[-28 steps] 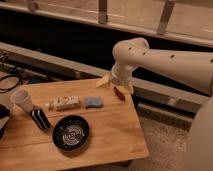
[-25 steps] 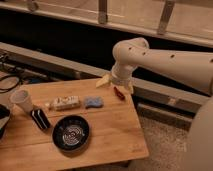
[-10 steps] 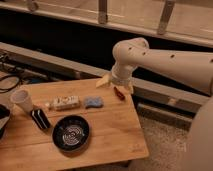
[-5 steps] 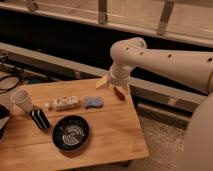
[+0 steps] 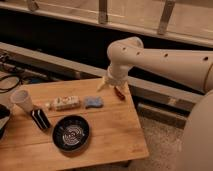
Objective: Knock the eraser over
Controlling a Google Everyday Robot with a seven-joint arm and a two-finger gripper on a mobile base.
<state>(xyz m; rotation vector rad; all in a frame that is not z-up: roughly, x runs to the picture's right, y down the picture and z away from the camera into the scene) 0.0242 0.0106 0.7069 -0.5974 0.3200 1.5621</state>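
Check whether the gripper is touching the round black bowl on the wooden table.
No, the gripper hangs over the far table edge, well apart from the bowl near the front.

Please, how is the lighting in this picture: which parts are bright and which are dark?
Camera view: warm light on the light wooden table; the band behind it is nearly black; the end effector, over the table's far edge beside the small blue pad, catches the same warm light.
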